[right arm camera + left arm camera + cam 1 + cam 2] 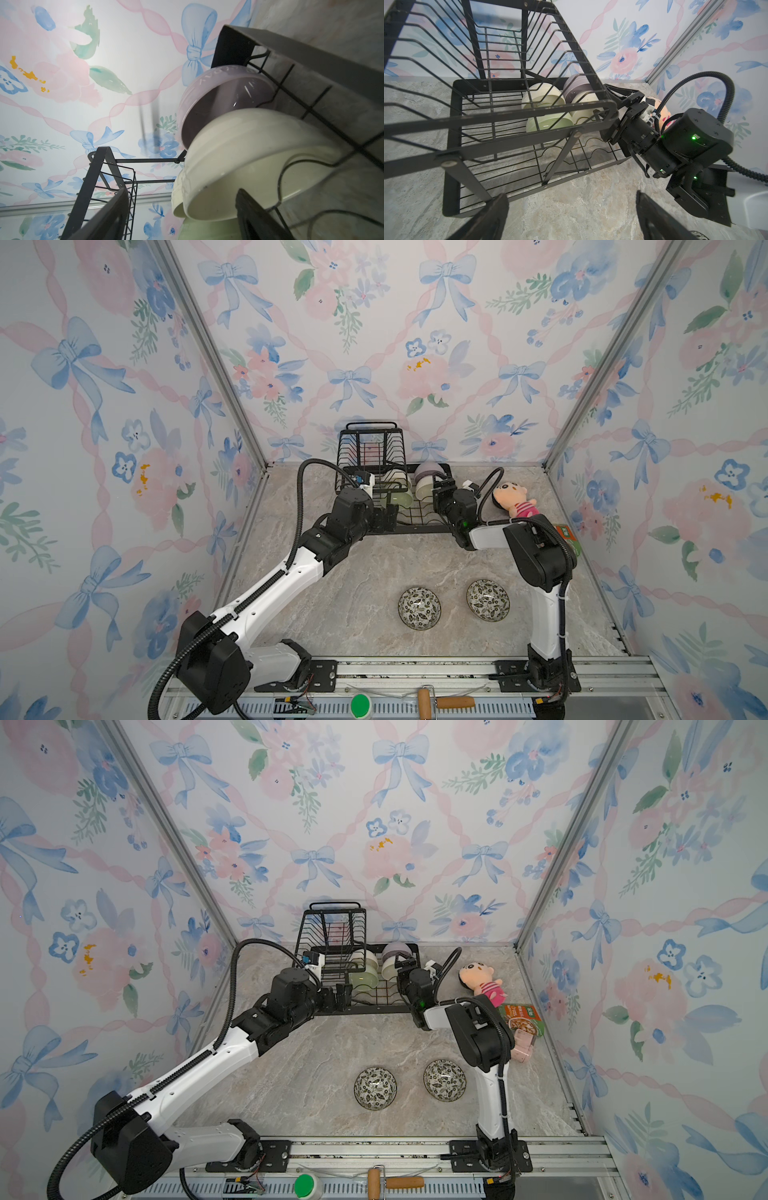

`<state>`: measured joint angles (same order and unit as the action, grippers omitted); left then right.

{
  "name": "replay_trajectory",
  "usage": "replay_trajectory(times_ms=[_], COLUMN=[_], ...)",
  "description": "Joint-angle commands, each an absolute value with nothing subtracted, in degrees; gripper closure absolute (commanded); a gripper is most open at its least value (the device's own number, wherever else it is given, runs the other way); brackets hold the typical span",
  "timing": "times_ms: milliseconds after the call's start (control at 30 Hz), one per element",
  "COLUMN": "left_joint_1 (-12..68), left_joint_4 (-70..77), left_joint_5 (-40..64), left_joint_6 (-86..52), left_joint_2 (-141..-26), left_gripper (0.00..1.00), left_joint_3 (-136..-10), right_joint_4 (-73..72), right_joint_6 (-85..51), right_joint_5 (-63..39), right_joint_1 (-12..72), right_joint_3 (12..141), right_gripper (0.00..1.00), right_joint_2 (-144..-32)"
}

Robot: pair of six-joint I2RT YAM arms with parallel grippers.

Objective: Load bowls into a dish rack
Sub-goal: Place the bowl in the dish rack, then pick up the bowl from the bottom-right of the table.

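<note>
A: Top views?
B: In both, the patterned bowl [419, 608] and second patterned bowl [488, 600] sat upright on the table [353, 580], well apart from the dish rack [409, 529].
A: Left wrist view?
B: Left gripper [571, 216] was spread wide and empty, just outside the rack's near edge. Base tray [450, 187] held four bowls on edge: cream bowl [544, 97], green bowl [550, 124], lavender bowl [574, 87], second cream bowl [583, 110]. Raised basket [508, 117] held nothing.
A: Right wrist view?
B: Right gripper [182, 193] had its jaws parted either side of the second cream bowl's rim, not pinching it.
A: Handling?
B: My guess: stiff, glazed, slick, chippable, not heavy. Pinch the rim, one finger inside.
</note>
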<state>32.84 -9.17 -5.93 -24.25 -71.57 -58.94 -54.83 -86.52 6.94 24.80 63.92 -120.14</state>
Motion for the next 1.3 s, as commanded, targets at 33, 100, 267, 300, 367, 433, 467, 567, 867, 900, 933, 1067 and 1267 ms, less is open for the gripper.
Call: replay_trajectory(times_ms=[33,100,267,300,367,433,467,567,867,900,933,1067,1267], left_joint_1=[32.4,32.4,32.4,32.4,32.3,32.3,32.3,32.3,35.8,37.3,39.1,46.5,51.7], left_joint_4=[-9.8,-10.0,-10.0,-10.2,-10.4,-10.7,-11.0,-12.6,-14.6,-15.1,-15.8,-16.6,-18.1], left_joint_5=[-6.9,-7.4,-8.4,-8.5,-8.6,-9.0,-9.5,-11.2,-14.3,-15.2,-16.4,-20.2,-21.7], left_joint_6=[-23.8,-23.5,-21.4,-20.9,-19.4,-17.7,-16.7,-14.4,-13.6,-13.2,-12.9,-11.8,-17.4], left_joint_2=[-69.1,-68.5,-67.5,-67.4,-67.6,-67.9,-68.2,-69.1,-70.2,-70.5,-71.0,-73.2,-78.2], left_gripper=[0.02,0.02,0.02,0.02,0.02,0.02,0.02,0.02,0.02,0.02,0.02,0.02,0.02], left_joint_3=[-56.5,-55.5,-53.6,-53.5,-53.4,-53.7,-53.9,-55.1,-58.1,-58.7,-59.6,-60.6,-63.6], right_joint_4=[-52.3,-50.9,-45.2,-44.1,-41.1,-37.8,-35.1,-23.8,23.8,30.1,36.0,52.2,62.3], right_joint_6=[-85.1,-84.1,-81.6,-81.3,-80.4,-78.7,-77.7,-73.6,-51.2,-48.7,-46.4,-42.8,-45.3], right_joint_5=[7.7,7.7,7.3,7.0,6.6,6.1,5.7,4.5,12.7,13.5,15.0,25.9,25.6], right_joint_1=[25.3,25.6,26.5,26.8,27.1,27.7,27.9,28.3,28.5,28.3,28.3,29.3,27.4], right_joint_3=[61.0,59.9,58.3,58.1,57.5,57.0,56.9,57.8,71.4,74.3,76.8,82.2,75.8], right_gripper=[0.15,0.13,0.04,0.01,0.03,0.04,0.04,0.04,0.04,0.04,0.04,0.04,0.04], right_joint_2=[-115.8,-114.2,-109.8,-109.1,-107.1,-105.2,-103.9,-99.9,-89.2,-89.6,-90.3,-91.3,-86.3])
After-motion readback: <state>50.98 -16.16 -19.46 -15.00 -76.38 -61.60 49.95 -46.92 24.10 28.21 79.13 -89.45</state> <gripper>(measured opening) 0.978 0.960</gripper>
